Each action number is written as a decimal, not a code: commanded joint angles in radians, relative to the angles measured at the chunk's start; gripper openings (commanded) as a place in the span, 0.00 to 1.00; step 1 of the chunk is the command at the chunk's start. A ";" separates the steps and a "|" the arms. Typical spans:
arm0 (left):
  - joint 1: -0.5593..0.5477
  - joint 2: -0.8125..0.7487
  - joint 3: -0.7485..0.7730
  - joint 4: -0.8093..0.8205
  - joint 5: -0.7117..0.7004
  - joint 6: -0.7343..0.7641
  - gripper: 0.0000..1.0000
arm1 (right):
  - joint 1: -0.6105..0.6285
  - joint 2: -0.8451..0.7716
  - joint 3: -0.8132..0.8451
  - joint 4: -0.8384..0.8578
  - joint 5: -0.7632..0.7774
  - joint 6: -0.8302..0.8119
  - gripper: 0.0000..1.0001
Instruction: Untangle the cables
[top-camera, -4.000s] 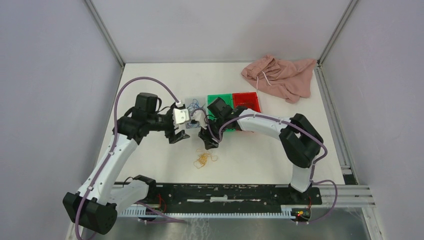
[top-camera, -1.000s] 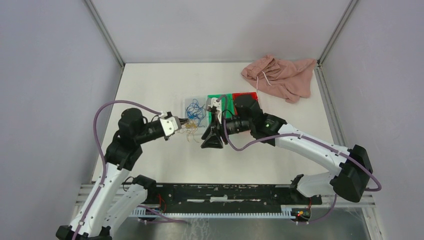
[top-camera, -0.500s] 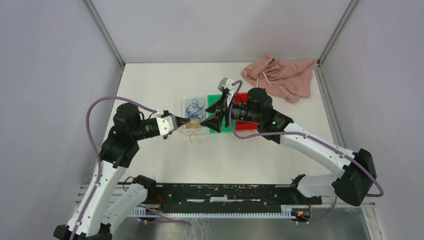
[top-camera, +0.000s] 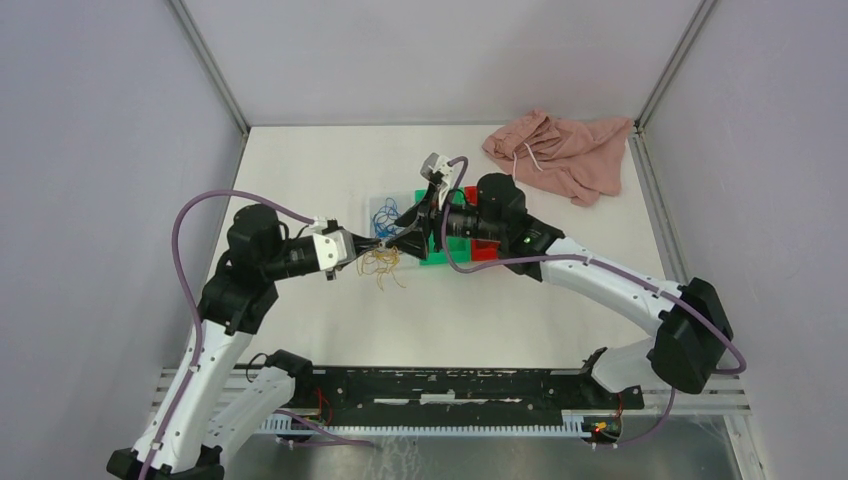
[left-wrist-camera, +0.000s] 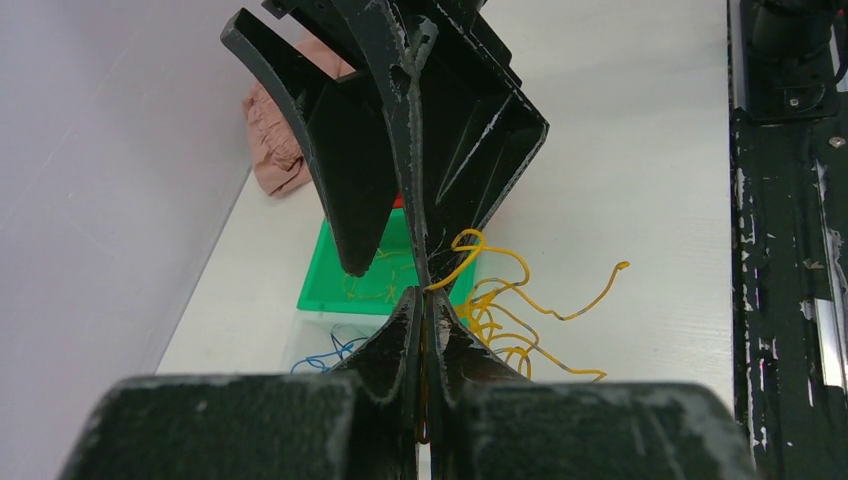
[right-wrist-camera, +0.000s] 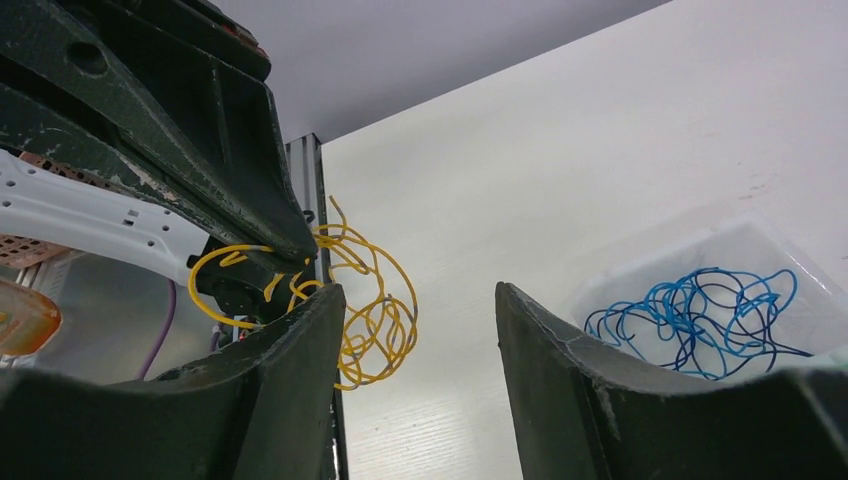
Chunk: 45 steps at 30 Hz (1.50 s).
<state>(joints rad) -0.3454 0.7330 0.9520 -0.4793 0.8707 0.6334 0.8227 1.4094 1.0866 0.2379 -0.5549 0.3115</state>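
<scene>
Several cables in left hand

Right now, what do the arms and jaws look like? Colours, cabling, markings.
The left arm and right arm have white links with black joint housings. A thick purple cable loops along each. The jaws are black, wedge-shaped plastic with pale scuffed edges. A small green light glows on the right arm. No lettering legible.

scuffed matt fingers, soft pink cloth
</scene>
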 joint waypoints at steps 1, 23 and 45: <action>-0.003 -0.017 0.029 0.012 -0.018 -0.004 0.03 | 0.001 -0.053 0.027 -0.028 0.064 -0.023 0.63; -0.003 -0.004 0.040 0.011 0.002 0.000 0.03 | -0.040 -0.042 0.001 0.181 -0.303 0.224 0.62; -0.002 -0.025 -0.011 0.022 -0.034 0.019 0.51 | -0.018 -0.022 -0.001 0.285 -0.337 0.366 0.00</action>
<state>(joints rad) -0.3454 0.7181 0.9501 -0.4820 0.8280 0.6430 0.7967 1.4403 1.0565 0.4904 -0.8478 0.6575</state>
